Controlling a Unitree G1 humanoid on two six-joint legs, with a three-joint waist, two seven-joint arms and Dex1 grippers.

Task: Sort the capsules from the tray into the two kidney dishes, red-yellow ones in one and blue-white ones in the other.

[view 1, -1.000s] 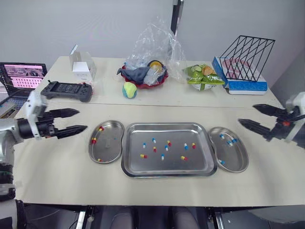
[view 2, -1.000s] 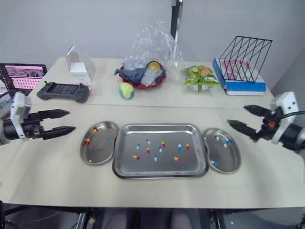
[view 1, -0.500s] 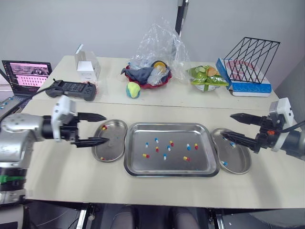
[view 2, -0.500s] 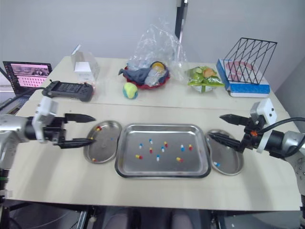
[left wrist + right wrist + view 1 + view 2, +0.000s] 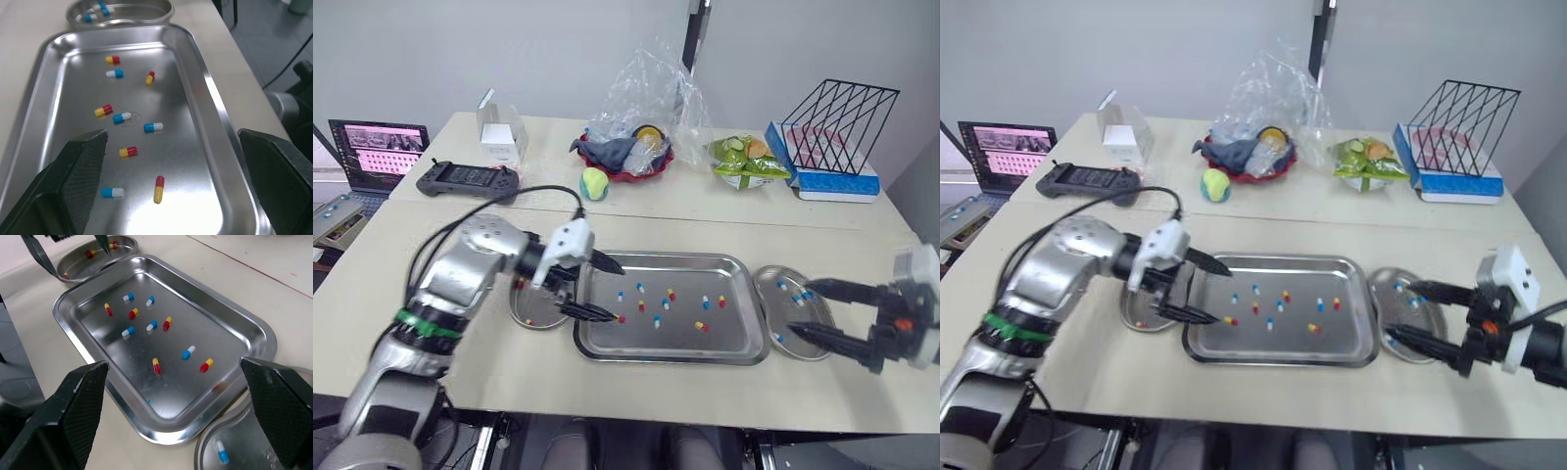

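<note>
A steel tray (image 5: 734,335) at the table's middle holds several red-yellow and blue-white capsules (image 5: 671,294). The left kidney dish (image 5: 516,311) has red-yellow capsules and the right kidney dish (image 5: 767,311) has blue-white ones. My left gripper (image 5: 619,290) is open over the tray's left end, its near fingertip beside a red-yellow capsule (image 5: 158,189). It hides part of the left dish. My right gripper (image 5: 798,308) is open and empty, its fingers over the right dish. In the right wrist view the tray (image 5: 234,328) lies ahead of the right gripper (image 5: 173,363).
Along the table's back stand a laptop (image 5: 377,147), a game controller (image 5: 470,179), a white box (image 5: 502,127), a tennis ball (image 5: 594,183), a red bowl under a plastic bag (image 5: 631,152), a bag of greens (image 5: 749,162) and a wire rack (image 5: 837,122).
My left gripper has swung right from the table's left side, across the left dish, to the tray's left end. My right gripper has come inward over the right dish. The camera also shifted.
</note>
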